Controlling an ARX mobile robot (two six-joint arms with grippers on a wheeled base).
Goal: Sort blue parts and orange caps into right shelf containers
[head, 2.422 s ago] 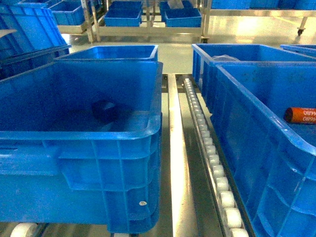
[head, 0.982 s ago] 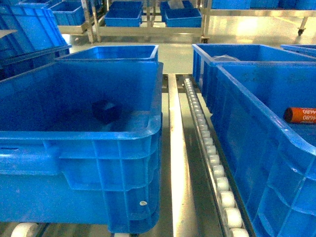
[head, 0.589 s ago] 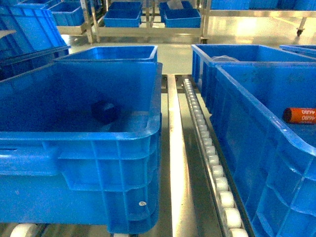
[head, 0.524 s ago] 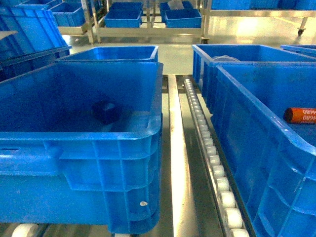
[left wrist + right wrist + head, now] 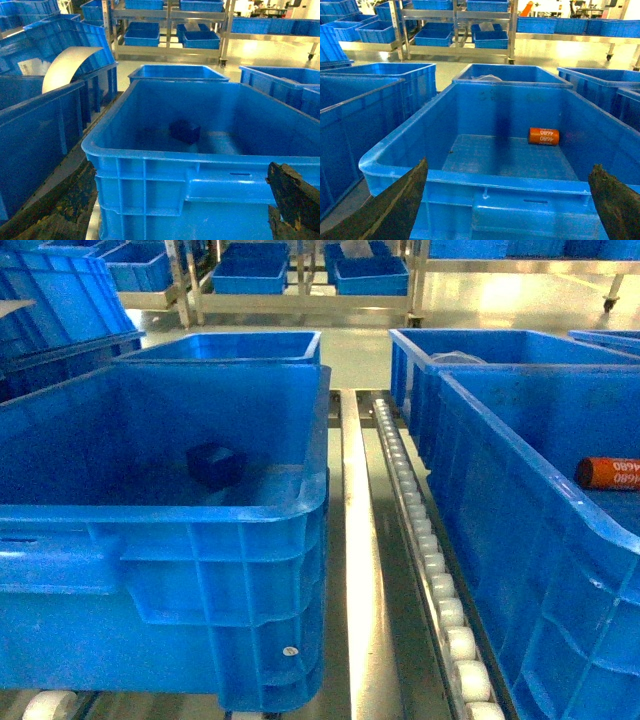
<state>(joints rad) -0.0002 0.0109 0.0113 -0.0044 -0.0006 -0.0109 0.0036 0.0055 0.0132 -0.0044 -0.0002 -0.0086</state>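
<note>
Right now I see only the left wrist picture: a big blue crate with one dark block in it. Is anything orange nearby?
Observer: Yes. The right wrist view shows one orange cap lying on its side in the neighbouring crate.
Operator: What separates that crate from mine?
Observer: The head view shows a row of white rollers running between them.
Operator: Is the right tool holding something?
Observer: No, it is wide open and empty, in front of that crate.

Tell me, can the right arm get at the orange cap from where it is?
Probably yes. The orange cap lies alone on the floor of the open crate, and the right gripper, fingers spread wide, sits just outside the near rim. It must clear that rim first.
</note>
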